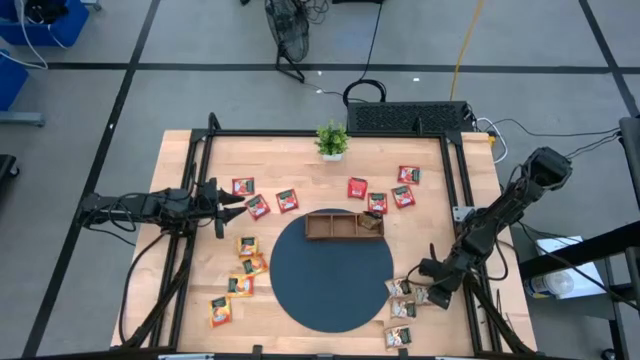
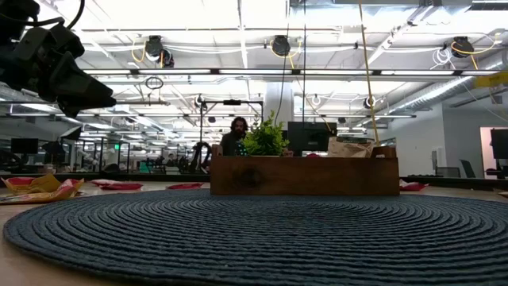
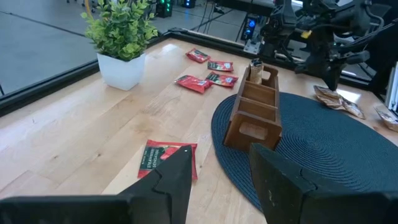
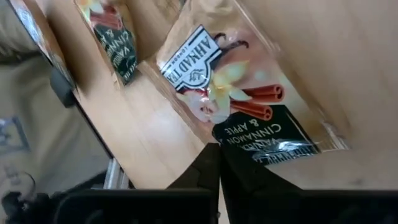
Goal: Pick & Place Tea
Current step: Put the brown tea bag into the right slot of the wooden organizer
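Right tool nips the edge of a tea sachet

High view: right tool [image 1: 437, 290] low at pale sachets [image 1: 400, 288] on the wooden worktop [image 1: 300, 165]; left tool [image 1: 228, 198] spread, waiting. Right wrist view: fingers pressed together on the pale, glossy flat foil sachet [image 4: 239, 93] — light, limp, slippery; judged best pinched by its edge.

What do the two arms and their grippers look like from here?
Both arms are dark, slender and jointed, with black cables trailing along them. The left gripper has broad, flat, matte black fingers with angular edges. The right gripper has the same black fingers, and no markings show on either.
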`<state>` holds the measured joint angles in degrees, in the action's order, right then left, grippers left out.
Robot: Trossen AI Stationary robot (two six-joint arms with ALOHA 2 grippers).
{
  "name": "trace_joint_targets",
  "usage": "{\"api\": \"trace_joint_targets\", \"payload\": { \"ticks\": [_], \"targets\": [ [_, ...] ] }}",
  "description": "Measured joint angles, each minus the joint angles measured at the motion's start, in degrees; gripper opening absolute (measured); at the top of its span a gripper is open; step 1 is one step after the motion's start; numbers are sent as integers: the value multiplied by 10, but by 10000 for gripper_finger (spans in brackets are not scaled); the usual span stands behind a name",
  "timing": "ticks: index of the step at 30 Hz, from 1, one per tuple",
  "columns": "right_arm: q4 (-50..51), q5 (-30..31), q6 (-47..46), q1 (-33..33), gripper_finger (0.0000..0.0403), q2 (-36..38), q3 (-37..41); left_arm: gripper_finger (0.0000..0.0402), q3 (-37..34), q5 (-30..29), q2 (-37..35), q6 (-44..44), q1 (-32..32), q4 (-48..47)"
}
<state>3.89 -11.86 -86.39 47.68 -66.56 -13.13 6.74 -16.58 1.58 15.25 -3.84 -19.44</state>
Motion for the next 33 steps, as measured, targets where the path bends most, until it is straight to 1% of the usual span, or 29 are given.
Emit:
{"api": "trace_joint_targets", "payload": {
  "ticks": [2,10,16,20,25,28,29,31,33],
  "targets": [
    [1,25,0,-5,9,0,11,161,0,0,0,0,0,0],
    [-1,189,15,-28,3,0,25,161,0,0,0,0,0,0],
    [-6,328,43,-28,1,-2,27,161,0,0,0,0,0,0],
    [2,409,65,-28,1,-2,27,161,0,0,0,0,0,0],
    [14,536,93,-20,0,-2,26,161,0,0,0,0,0,0],
    [26,614,153,-18,0,-5,13,161,0,0,0,0,0,0],
    [19,649,185,-17,0,-3,3,161,0,0,0,0,0,0],
    [10,716,274,-19,0,-3,-18,161,0,0,0,0,0,0],
    [13,768,390,-19,0,-3,-45,161,0,0,0,0,0,1]
  ]
}}
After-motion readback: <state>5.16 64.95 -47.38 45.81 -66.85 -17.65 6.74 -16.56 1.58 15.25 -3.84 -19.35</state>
